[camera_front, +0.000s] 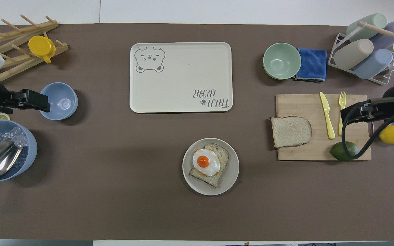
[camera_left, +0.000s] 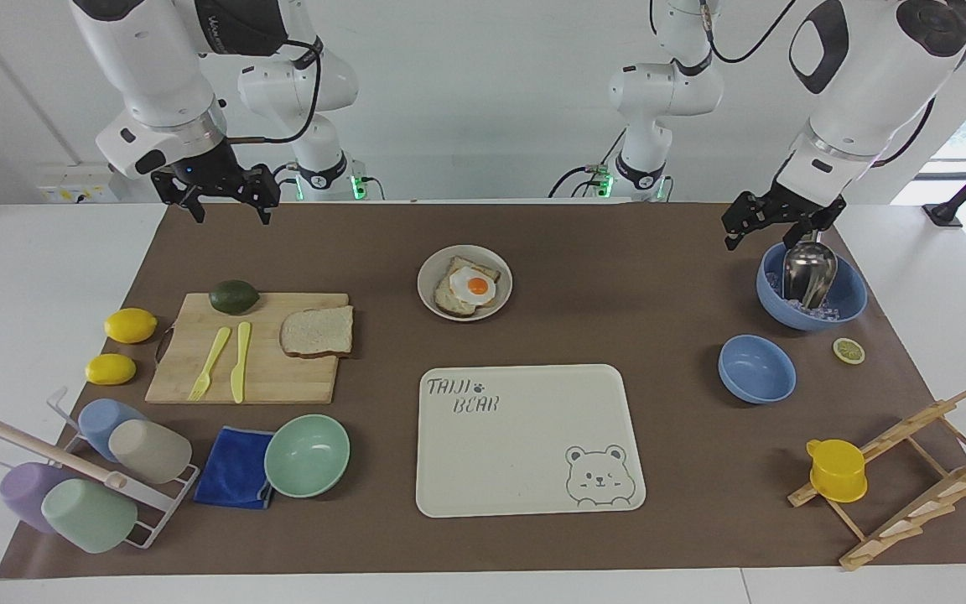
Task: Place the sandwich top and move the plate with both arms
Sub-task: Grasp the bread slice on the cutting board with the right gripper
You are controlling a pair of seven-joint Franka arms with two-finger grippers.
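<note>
The sandwich top (camera_left: 317, 330) (camera_front: 291, 131), a pale bread slice with brown crust, lies flat on the wooden cutting board (camera_left: 282, 377) toward the right arm's end. The plate (camera_left: 428, 294) (camera_front: 231, 177) sits mid-table, nearer the robots than the bear tray, and holds a bread slice with a fried egg (camera_left: 475, 287). My right gripper (camera_left: 231, 214) (camera_front: 345, 118) hangs open and empty, raised over the board's end by the lime. My left gripper (camera_left: 766, 239) (camera_front: 44, 102) hangs open and empty, raised over the blue bowls.
The cream bear tray (camera_left: 525, 436) lies farther out than the plate. A yellow knife and fork (camera_left: 227, 361) and a lime (camera_left: 234, 296) are on the board, with two lemons (camera_left: 129, 325) beside it. A mint bowl (camera_left: 307, 455), blue cloth, cup rack, blue bowls (camera_left: 810, 289) and wooden rack (camera_left: 902, 478) stand around.
</note>
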